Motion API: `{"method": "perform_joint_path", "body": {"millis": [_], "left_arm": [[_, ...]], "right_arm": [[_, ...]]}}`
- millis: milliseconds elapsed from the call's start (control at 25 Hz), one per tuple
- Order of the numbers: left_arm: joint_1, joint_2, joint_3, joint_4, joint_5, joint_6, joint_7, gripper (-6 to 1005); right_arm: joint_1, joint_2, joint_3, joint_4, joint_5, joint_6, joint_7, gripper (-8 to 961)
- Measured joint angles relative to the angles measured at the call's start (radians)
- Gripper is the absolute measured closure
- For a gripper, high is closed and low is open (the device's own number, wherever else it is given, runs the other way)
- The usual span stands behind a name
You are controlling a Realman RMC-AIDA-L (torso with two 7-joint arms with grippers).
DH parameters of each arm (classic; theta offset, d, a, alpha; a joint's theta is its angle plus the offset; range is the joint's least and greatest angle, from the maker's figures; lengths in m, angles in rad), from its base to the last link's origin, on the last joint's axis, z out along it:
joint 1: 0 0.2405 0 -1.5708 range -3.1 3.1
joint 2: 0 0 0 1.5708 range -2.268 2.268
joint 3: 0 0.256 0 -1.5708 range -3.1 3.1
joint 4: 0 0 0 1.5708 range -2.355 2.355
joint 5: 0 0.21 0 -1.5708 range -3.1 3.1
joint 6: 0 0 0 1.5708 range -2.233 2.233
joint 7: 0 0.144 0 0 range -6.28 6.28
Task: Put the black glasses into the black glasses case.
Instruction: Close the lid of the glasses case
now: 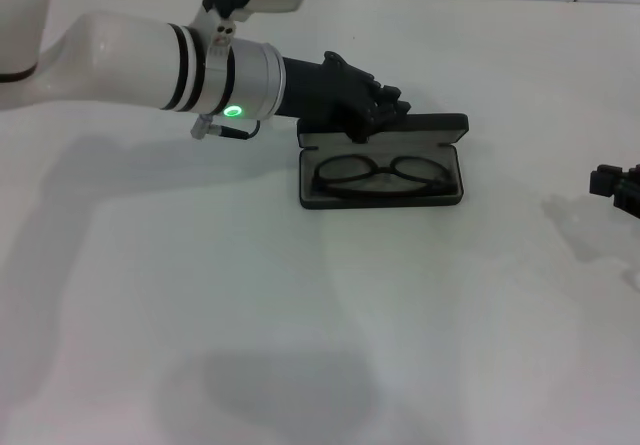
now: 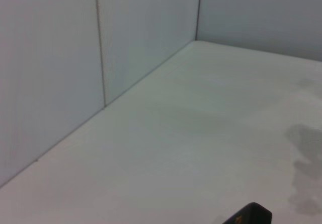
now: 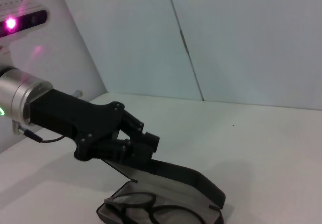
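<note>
The case [image 1: 381, 193] looks matt black outside with soft grey lining, the glasses [image 1: 380, 175] thin glossy black plastic, the table [image 1: 300, 315] smooth matt white, the left gripper [image 1: 385, 110] matt black plastic.

Hidden and cut-off parts around the open case

The left gripper [image 1: 385, 105] covers the far-left part of the black glasses case's [image 1: 380, 197] raised lid, and whether its fingers touch or pinch the lid cannot be told from the head view or the right wrist view. In the right wrist view the case [image 3: 166, 211] and the black glasses [image 3: 146, 206] are cut off by the picture's edge, so their near side is lost. The glasses' [image 1: 380, 175] temple arms are too thin to make out. The right gripper [image 1: 620, 185] is cut off at the right edge of the bench [image 1: 300, 315]; only its fingertips show.
</note>
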Motion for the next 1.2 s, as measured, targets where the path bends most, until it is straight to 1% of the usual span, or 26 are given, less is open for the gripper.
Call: {"method": "perform_joint_path", "body": {"millis": [200, 640, 920, 1080, 1200], "left_arm": [[-0.001, 0.0, 0.027, 0.0, -0.004, -0.001, -0.005, 810], [0.0, 0.0, 0.029, -0.001, 0.0, 0.016, -0.007, 809], [0.013, 0.0, 0.03, -0.001, 0.002, 0.046, -0.008, 809], [0.022, 0.0, 0.03, -0.001, 0.004, 0.086, -0.005, 809], [0.029, 0.001, 0.045, -0.001, 0.003, 0.105, -0.006, 809]], "right_arm": [[0.003, 0.0, 0.0, 0.008, 0.0, 0.008, -0.002, 802], [0.002, 0.0, 0.0, 0.008, 0.0, 0.01, -0.002, 795], [0.002, 0.0, 0.0, 0.007, 0.001, 0.009, -0.002, 791], [0.002, 0.001, -0.002, 0.007, 0.007, 0.002, -0.002, 789], [0.002, 0.001, -0.005, 0.007, 0.008, 0.001, -0.002, 787]]}}
